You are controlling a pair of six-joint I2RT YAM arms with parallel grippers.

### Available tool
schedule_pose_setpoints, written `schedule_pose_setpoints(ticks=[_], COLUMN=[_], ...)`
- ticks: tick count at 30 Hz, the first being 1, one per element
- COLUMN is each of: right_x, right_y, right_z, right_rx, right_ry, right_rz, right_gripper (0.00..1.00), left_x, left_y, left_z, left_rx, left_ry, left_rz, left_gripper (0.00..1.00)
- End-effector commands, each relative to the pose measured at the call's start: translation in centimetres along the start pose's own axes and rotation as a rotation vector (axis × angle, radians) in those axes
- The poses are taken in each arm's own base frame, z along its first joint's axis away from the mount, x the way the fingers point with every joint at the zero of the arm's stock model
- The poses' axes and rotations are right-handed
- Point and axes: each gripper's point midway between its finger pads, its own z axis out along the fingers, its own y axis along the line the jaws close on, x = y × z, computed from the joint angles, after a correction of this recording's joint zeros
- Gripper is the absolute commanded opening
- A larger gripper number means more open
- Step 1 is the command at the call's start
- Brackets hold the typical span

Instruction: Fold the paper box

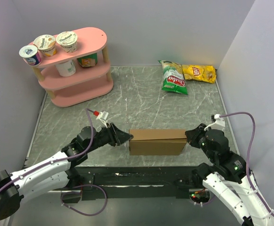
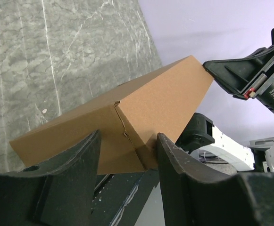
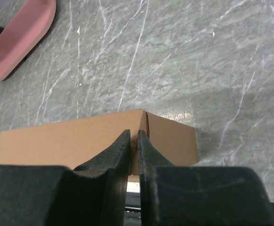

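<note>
The paper box (image 1: 156, 141) is a plain brown folded box lying on the marble table, near the front edge between my two arms. My left gripper (image 1: 126, 137) is at the box's left end. In the left wrist view its jaws (image 2: 127, 139) stand well apart, with the box's (image 2: 141, 108) near corner between them. My right gripper (image 1: 188, 135) is at the right end. In the right wrist view its fingers (image 3: 133, 133) are only a narrow slit apart, right at the box's (image 3: 56, 141) upper corner edge.
A pink three-tier shelf (image 1: 75, 75) with several yogurt cups (image 1: 45, 44) stands at the back left. A green chip bag (image 1: 174, 77) and a yellow one (image 1: 199, 73) lie at the back right. The table's front edge runs just in front of the box.
</note>
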Motion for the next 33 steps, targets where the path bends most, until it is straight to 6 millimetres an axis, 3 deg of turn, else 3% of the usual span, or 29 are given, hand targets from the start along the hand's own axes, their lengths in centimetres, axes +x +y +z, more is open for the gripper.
schedule_pose_setpoints(ticks=[1,5,12,18,20,26,33], right_x=[3.2,3.5,3.8,4.6,5.2,6.7,8.9], right_y=[-1.1,-1.0,-1.5,-1.6,-1.6,-2.3,-3.2], right_z=[-0.2,-0.6,-1.4,-1.5,-1.5,-1.6,-1.7], right_rx=[0.019,0.002,0.006,0.009,0.008,0.040,0.061], right_ry=[0.129,0.140,0.144,0.183,0.211,0.288,0.368], right_rz=[-0.030,-0.019,-0.004,-0.003,-0.005,-0.021,-0.020], right_gripper=[0.20,0.24,0.23,0.09,0.00,0.00,0.00], left_x=[9.3,9.4,9.8,9.2,8.5,6.6,4.0], left_y=[10.9,11.1,11.9,11.6,11.4,10.3,11.1], left_z=[-3.8,-3.6,-3.4,-2.8,-2.6,-1.4,-0.3], left_rx=[-0.379,-0.371,-0.406,-0.395,-0.399,-0.384,-0.402], left_ry=[0.322,0.312,0.332,0.303,0.277,0.216,0.156], left_rz=[-0.011,-0.011,-0.005,-0.011,-0.004,0.008,0.032], left_gripper=[0.23,0.20,0.14,0.12,0.12,0.11,0.09])
